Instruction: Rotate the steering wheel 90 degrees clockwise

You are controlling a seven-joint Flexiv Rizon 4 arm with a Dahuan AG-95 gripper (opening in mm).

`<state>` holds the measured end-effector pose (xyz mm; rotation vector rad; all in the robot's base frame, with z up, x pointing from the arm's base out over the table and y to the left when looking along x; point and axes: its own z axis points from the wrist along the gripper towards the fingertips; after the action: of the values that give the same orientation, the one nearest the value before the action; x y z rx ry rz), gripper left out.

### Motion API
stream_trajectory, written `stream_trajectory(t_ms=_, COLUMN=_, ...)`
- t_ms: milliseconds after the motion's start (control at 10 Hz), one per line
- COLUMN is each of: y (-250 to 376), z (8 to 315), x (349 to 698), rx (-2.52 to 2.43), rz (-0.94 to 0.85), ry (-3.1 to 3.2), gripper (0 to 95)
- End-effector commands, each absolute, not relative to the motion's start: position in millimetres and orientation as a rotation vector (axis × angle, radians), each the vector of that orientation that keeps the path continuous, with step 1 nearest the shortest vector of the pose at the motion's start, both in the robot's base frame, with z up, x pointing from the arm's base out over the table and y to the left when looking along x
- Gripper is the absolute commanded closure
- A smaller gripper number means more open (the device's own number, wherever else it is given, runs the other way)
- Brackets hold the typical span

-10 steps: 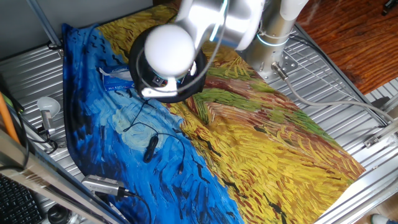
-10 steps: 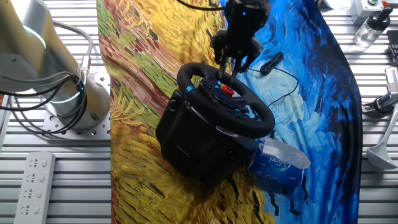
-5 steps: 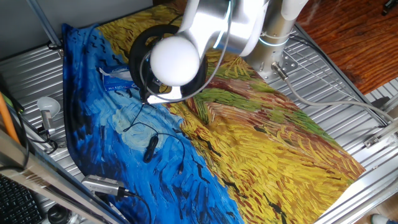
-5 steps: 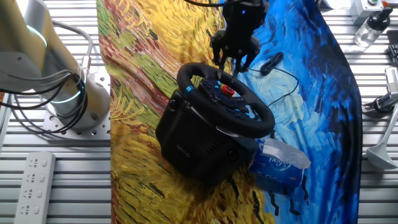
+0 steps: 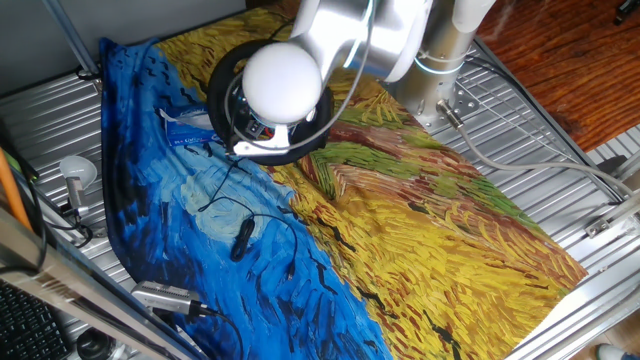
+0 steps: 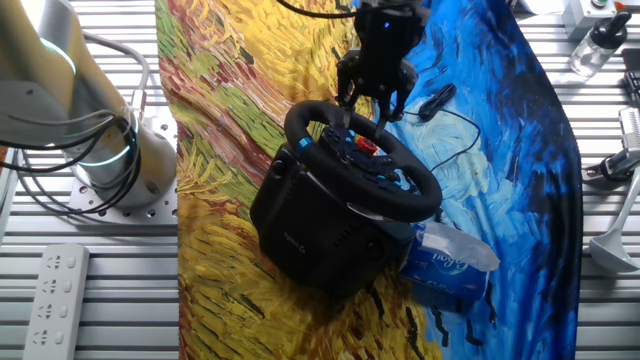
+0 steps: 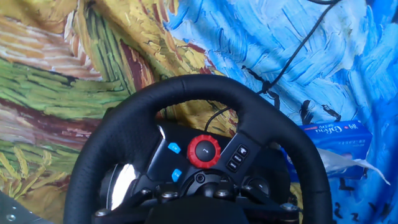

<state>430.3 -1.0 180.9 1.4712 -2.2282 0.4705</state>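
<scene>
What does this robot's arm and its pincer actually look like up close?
The arm is made of smooth, rounded silver-white segments with a white domed cap, and a thin glowing bluish ring circles a joint near its base. Grey cables run off the base. The pincer is a small black claw with slim dark fingers.

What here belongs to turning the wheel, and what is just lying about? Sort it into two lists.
For the job:
steering wheel
gripper, above the wheel's far rim

Lying about:
tissue pack, beside the wheel's base
small cabled device
painted cloth
power strip
</scene>
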Motion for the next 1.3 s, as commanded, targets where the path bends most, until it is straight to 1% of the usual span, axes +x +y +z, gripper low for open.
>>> stream_trajectory(t_ms=100, y=-1.3, z=180.8, x=430.0, rx=1.479, rz=0.457, ry=-2.234, gripper=57.0)
stream_trajectory(t_ms=300, y=-1.3, z=180.8, x=430.0, rx=1.529, rz=0.408, ry=-2.236, gripper=57.0)
stream_trajectory(t_ms=800, y=-1.3, z=180.8, x=430.0, rx=1.574, rz=0.38, ry=-2.21, gripper=57.0)
stream_trajectory(t_ms=1000, y=-1.3, z=180.8, x=430.0, rx=1.559, rz=0.386, ry=-2.226, gripper=57.0)
stream_trajectory(t_ms=1300, y=-1.3, z=180.8, x=430.0, rx=1.505, rz=0.444, ry=-2.275, gripper=57.0)
